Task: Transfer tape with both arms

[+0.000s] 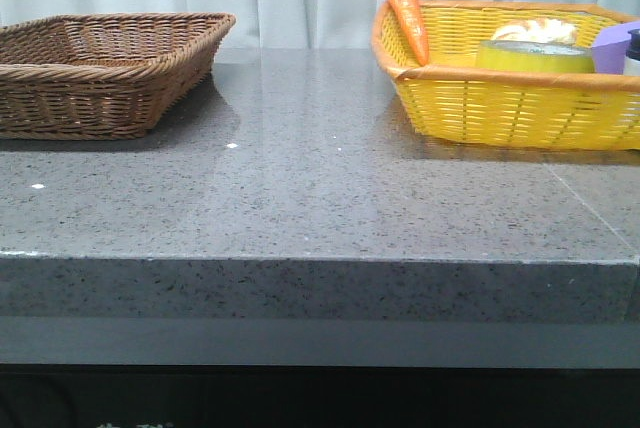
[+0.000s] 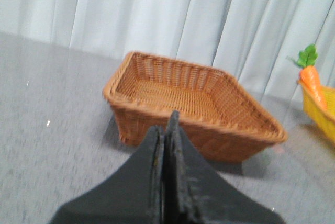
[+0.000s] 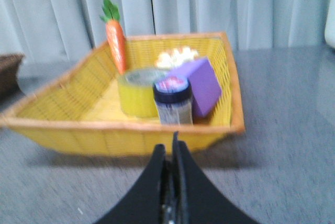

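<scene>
My left gripper [image 2: 166, 124] is clenched, fingers pressed flat together w/ nothing between them, touching nothing. It hangs above the grey stone table [image 1: 300, 198], aimed at the brown wicker basket [image 2: 193, 103] in mid frame. My right gripper [image 3: 170, 150] is also pinched closed, empty, pointing at the yellow basket [image 3: 120, 130].

The tape [image 3: 137, 92] sits inside that yellow basket, centre of the right wrist view, just behind a dark-lidded jar [image 3: 172, 101], beside a purple block [image 3: 201, 85]. A toy carrot [image 3: 116, 38] leans on the basket's far rim, upper left. A pale, bready item [image 3: 177, 56] behind the tape is too blurred to name.

In the front view neither arm shows; the tape [image 1: 533, 55] is only partly seen over the basket wall, right side, and the purple block is cut off at the frame edge.
</scene>
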Controlling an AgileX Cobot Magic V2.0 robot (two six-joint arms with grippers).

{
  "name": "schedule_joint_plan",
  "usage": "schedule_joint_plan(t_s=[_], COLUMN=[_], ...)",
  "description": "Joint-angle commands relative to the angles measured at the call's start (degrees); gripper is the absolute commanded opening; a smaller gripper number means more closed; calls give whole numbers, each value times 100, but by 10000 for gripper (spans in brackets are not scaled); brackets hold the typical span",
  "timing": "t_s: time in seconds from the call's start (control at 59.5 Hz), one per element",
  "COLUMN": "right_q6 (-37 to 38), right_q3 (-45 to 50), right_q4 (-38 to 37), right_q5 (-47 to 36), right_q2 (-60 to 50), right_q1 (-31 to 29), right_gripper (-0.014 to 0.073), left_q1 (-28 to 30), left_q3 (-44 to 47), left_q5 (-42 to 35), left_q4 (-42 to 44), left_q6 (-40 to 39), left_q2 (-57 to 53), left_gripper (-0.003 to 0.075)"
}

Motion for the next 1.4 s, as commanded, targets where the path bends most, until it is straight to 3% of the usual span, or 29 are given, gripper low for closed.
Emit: schedule_joint_plan(t_s=[0.0,0.084,0.202,0.387,0.555,0.656,0.757,0.773,0.824,0.858,1.093,1.379], right_q6=[0,0,0,0,0,0,0,0,0,-9,-9,-9], right_q3=[-866,-1505,-2211,-2819,-2827,-2827,-2827,-2827,-2827,-2827,-2869,-4353], right_q4=[138,138,138,138,138,138,138,138,138,130,129,109], right_q5=[81,310,476,644,506,498,503,498,491,468,-438,778], right_q2=[166,664,1373,2218,2351,2346,2346,2346,2351,2355,2608,4799], right_q1=[13,13,13,13,13,13,13,13,13,13,13,13], right_gripper=[-89,-89,-89,-89,-78,75,381,466,611,645,621,621], left_q1=[8,8,8,8,8,8,8,8,8,8,8,8], left_q3=[-716,-1511,-2226,-2688,-2698,-2698,-2698,-2698,-2698,-2698,-2698,-2687], left_q5=[-233,379,712,697,454,431,431,431,431,431,442,439], left_q4=[370,927,1003,1003,1003,1003,1003,1003,1003,1003,1003,1003], left_q6=[-24,-24,-24,-24,-24,-24,-24,-24,-24,-24,-24,-24], left_q2=[163,692,1575,2704,2982,2982,2982,2982,2982,2982,2982,2982], left_gripper=[-20,-20,-20,-20,12,202,507,575,660,699,640,598])
